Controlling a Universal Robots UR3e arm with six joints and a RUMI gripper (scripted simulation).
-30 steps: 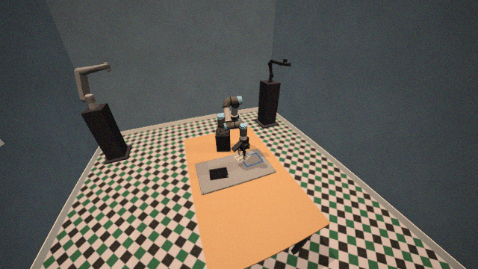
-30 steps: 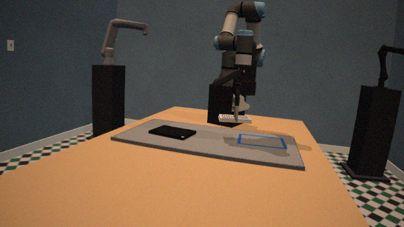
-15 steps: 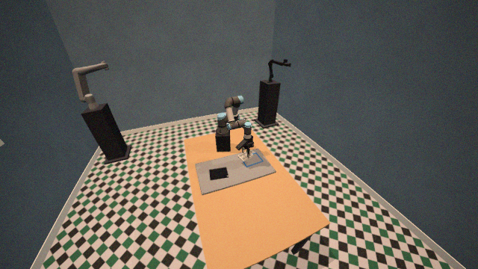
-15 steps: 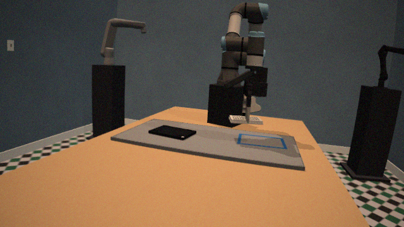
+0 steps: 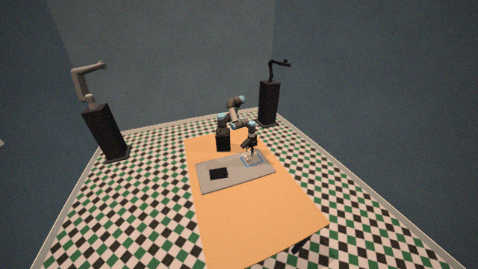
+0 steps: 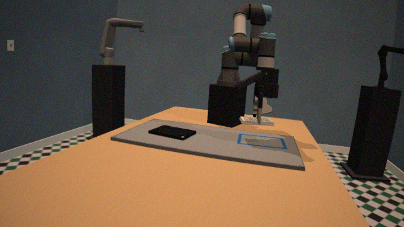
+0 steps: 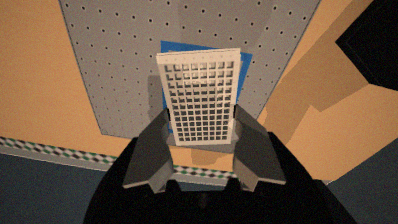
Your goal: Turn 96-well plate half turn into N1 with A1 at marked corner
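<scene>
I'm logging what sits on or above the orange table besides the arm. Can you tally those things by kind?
Grey perforated base board: 1
Blue-outlined nest: 1
Black flat pad: 1
White 96-well plate, held in the gripper above the nest: 1
Total: 4
</scene>
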